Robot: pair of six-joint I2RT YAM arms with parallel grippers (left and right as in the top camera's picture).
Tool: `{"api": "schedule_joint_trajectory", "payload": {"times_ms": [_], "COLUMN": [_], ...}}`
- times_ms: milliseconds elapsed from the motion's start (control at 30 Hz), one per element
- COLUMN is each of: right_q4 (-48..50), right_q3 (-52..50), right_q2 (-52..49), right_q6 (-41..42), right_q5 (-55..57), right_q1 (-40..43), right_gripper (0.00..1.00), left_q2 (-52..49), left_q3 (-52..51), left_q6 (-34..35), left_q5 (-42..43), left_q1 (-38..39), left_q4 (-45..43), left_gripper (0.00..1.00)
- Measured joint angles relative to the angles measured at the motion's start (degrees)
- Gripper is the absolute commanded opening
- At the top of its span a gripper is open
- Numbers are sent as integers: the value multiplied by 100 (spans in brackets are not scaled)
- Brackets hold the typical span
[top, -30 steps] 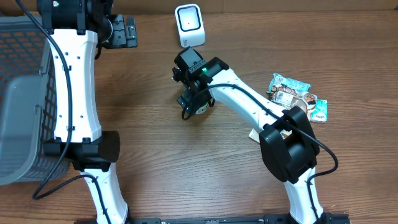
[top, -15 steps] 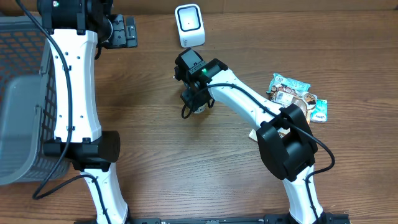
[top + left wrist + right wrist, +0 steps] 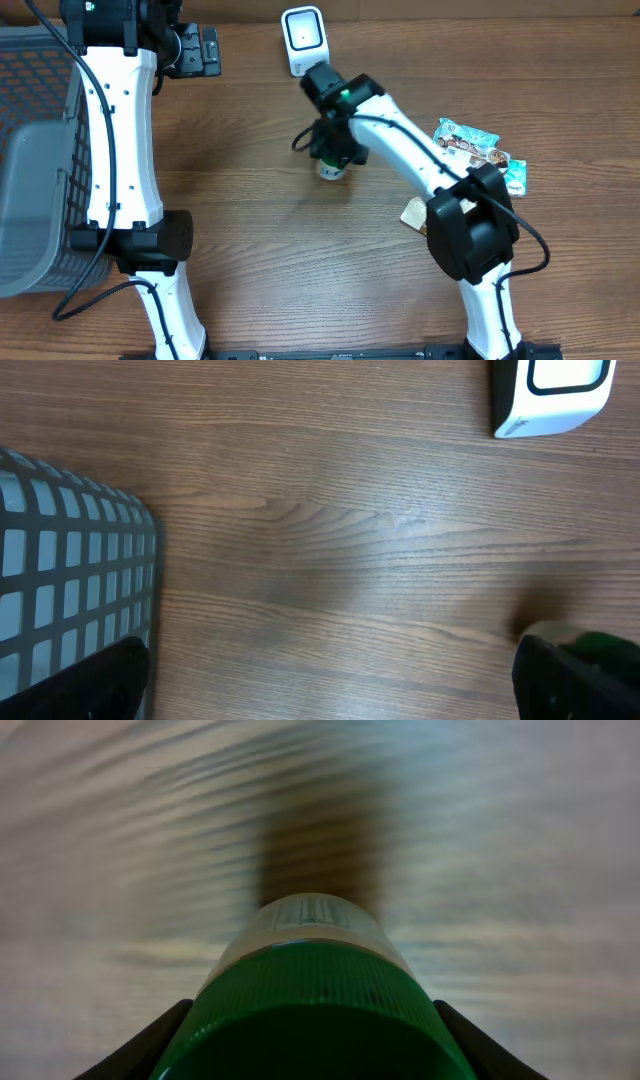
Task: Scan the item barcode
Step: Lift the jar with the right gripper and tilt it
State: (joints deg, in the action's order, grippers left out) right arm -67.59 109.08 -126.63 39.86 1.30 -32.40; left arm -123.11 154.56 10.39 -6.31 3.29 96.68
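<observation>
The green-capped bottle (image 3: 318, 990) is gripped at its cap by the right gripper (image 3: 316, 1045) jaws, long axis straight out from them, base toward the bench (image 3: 520, 840). The left gripper (image 3: 330, 675) jaws are spread wide.

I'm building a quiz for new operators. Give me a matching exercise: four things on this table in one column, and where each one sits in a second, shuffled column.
Things
1. scanner
2. basket
3. bottle
4. packets

Places
A. in the right pincer
B. left edge of the table
C. right side of the table
D. far edge, middle

Pairs: 1-D, 2-B, 3-A, 4-C
</observation>
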Motion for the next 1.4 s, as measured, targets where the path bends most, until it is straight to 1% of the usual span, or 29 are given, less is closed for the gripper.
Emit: {"api": "schedule_joint_trajectory", "payload": {"times_ms": [133, 167, 233, 267, 333, 367, 467, 567, 667, 800, 1033, 1200, 1400], "right_q4": [-111, -109, -103, -105, -103, -101, -153, -127, -26, 157, 177, 181, 232], "right_q3": [0, 0, 0, 0, 0, 0, 0, 0, 0, 0, 0, 0, 0], "right_q2": [0, 0, 0, 0, 0, 0, 0, 0, 0, 0, 0, 0, 2], "right_q6": [1440, 1659, 2194, 2406, 2734, 2835, 3047, 3010, 2691, 1974, 1034, 649, 490], "right_q5": [7, 13, 11, 2, -2, -37, -291, -809, -1650, -3101, -5237, -6196, -6651], "right_q1": [205, 216, 216, 203, 188, 179, 177, 245, 476, 992, 1818, 2135, 2188], "right_gripper": [29, 30, 35, 38, 38, 38, 32, 26, 20, 20, 20, 20, 20], "left_q2": [0, 0, 0, 0, 0, 0, 0, 0, 0, 0, 0, 0, 0], "left_q3": [0, 0, 0, 0, 0, 0, 0, 0, 0, 0, 0, 0, 0], "left_q6": [0, 0, 0, 0, 2, 0, 0, 0, 0, 0, 2, 0, 0], "left_q5": [0, 0, 0, 0, 2, 0, 2, 2, 2, 0, 0, 0, 2], "left_q1": [0, 0, 0, 0, 0, 0, 0, 0, 0, 0, 0, 0, 0], "left_q4": [0, 0, 2, 2, 0, 0, 0, 0, 2, 0, 0, 0, 0], "left_gripper": [100, 100, 100, 100, 100, 100, 100, 100, 100, 100, 100, 100, 100]}}
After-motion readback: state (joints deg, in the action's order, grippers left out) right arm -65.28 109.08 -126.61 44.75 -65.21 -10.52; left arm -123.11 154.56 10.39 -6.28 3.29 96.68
